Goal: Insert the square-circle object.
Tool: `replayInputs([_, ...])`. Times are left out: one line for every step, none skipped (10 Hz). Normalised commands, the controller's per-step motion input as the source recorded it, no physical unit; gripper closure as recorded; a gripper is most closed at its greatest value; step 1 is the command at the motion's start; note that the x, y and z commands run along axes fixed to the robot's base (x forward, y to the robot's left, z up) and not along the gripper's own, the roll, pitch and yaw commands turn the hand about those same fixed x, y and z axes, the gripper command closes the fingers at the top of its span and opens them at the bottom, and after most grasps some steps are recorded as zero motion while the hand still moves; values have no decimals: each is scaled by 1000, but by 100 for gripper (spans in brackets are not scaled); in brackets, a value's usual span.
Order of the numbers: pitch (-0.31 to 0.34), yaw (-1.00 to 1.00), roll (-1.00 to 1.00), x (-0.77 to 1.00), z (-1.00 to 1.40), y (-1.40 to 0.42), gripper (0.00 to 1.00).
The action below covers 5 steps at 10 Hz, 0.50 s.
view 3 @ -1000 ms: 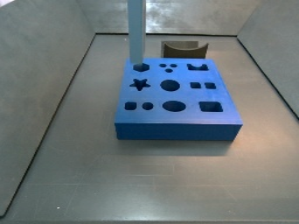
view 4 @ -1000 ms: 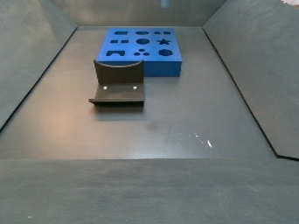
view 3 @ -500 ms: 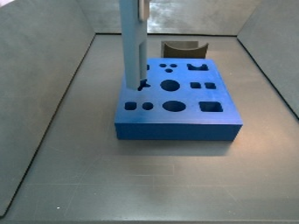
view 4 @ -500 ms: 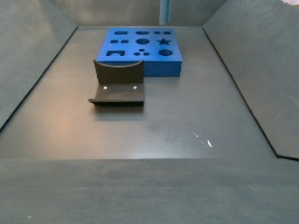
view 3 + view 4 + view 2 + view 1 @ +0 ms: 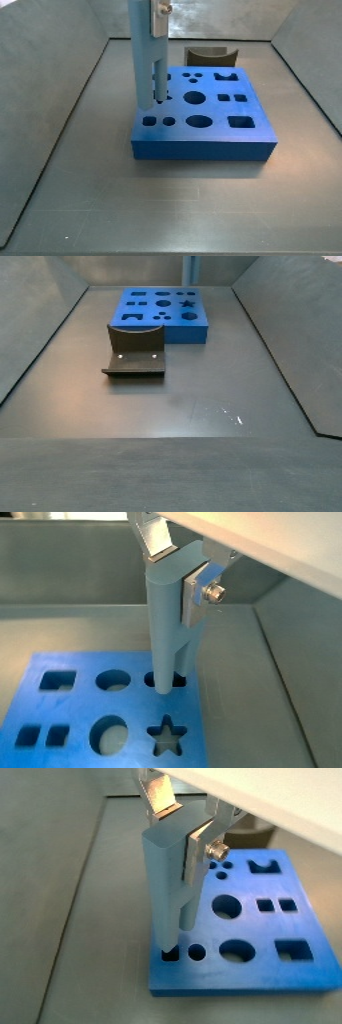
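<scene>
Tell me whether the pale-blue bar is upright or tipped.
Upright. In a side view the square-circle object runs straight down from the claw gripping its top, its lower end in the air above the blue block.

The gripper (image 5: 185,830) is above the block (image 5: 214,118), clamped on the upright bar (image 5: 146,55), whose lower end hangs in the air above one corner of the block (image 5: 171,951); bar and gripper occupy the space above that corner. The fixture (image 5: 135,352) stands on the floor just beside the block, obstructing that side. The remaining floor (image 5: 201,436) out to the enclosure walls (image 5: 60,120) is open.
</scene>
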Motion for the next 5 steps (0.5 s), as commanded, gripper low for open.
replayInputs([0, -1000, 37, 0, -111, -40, 100])
replayInputs([0, -1000, 37, 0, -111, -40, 100])
replayInputs([0, -1000, 7, 0, -49, -74, 100])
replayInputs([0, -960, 0, 29, -11, -197, 100])
replayInputs([0, -917, 0, 74, -29, -206, 100])
